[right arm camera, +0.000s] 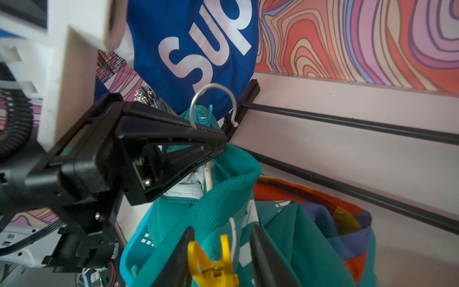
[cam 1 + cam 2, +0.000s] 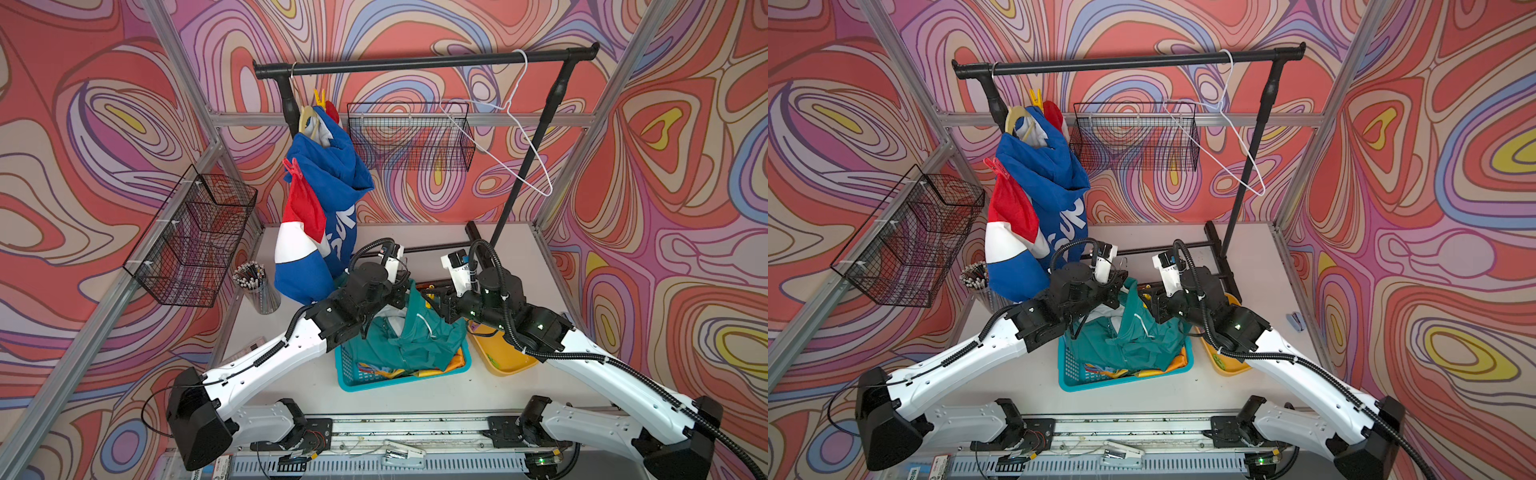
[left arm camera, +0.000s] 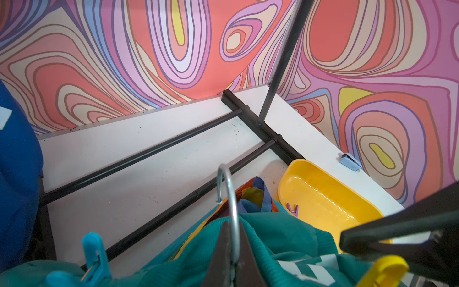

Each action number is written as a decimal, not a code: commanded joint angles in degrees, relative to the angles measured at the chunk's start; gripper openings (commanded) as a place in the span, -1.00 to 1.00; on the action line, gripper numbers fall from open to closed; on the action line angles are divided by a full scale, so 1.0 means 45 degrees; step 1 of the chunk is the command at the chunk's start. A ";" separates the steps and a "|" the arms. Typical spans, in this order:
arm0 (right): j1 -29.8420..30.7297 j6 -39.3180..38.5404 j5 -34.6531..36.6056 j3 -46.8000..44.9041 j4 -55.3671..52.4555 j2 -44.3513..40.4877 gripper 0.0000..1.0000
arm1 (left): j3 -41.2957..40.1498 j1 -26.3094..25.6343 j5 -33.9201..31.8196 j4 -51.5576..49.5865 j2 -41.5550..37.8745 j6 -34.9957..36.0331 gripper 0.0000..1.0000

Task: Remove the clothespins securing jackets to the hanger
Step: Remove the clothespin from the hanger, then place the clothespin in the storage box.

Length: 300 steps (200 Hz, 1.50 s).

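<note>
1. My left end effector [image 3: 232,227] is pressed together on the metal hook [image 3: 228,188] of a hanger, pinching it just above the neck and holding it over the teal basket [image 2: 353,376] in the middle of the bench [image 2: 291,374]
2. The teal jacket [image 1: 223,179] hangs from that hanger; its lower part is bunched in the basket on top of the rainbow jacket [image 1: 335,218]
3. My right end effector [image 1: 222,229] is spread, with a finger on each side of the yellow clothespin [image 1: 211,266], which is clipped to the teal jacket beside its ribbed collar
4. In the right wrist view one finger [image 1: 183,248] lies against a handle of that clothespin, while the opposite finger stands slightly apart from it, so the clothespin is straddled but not pinched
5. A blue clothespin [image 3: 95,253] is clipped to the teal jacket on the far side of the hook from the yellow one, and neither end effector touches it
6. The blue jacket [image 2: 324,199] hangs from a pale hanger at the left end of the black rail [image 2: 415,62]; an upper yellow clothespin [image 2: 319,97] sits at its top and a red clothespin [image 2: 291,168] grips its red sleeve lower down
7. A white wire hanger [image 2: 519,124] hangs near the right end of the rail
8. A yellow tray [image 3: 323,193] sits on the bench just to the right of the basket, partly under my right arm in both top views, and a purple clothespin [image 3: 292,209] lies in it
</note>
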 commanded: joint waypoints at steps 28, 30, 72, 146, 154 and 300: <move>0.0074 0.0184 -0.0236 -0.0134 0.0591 -0.0195 -0.55 | 0.0041 -0.0045 -0.0230 0.0385 -0.0124 0.0228 -1.00; 0.0072 0.0180 -0.0228 -0.0128 0.0601 -0.0199 -0.57 | 0.0046 -0.0046 -0.0222 0.0381 -0.0123 0.0235 -1.00; 0.0059 0.0126 -0.0247 -0.0061 0.0643 -0.0201 -0.79 | -0.0025 -0.0039 -0.0407 0.0316 -0.0152 0.0350 -1.00; 0.0063 -0.0319 0.1305 0.0538 0.0386 -0.0659 -1.00 | -0.0113 -0.0190 -0.0855 0.0039 0.0170 0.0545 -1.00; 0.0060 -0.0479 0.1730 0.0617 0.0258 -0.0794 -1.00 | -0.0158 -0.0214 -0.0885 0.0006 0.0170 0.0550 -1.00; 0.0059 -0.0722 0.7369 -0.0778 -0.1772 -0.2424 -1.00 | -0.0319 -0.0444 -0.0840 -0.0173 0.0415 0.0418 -1.00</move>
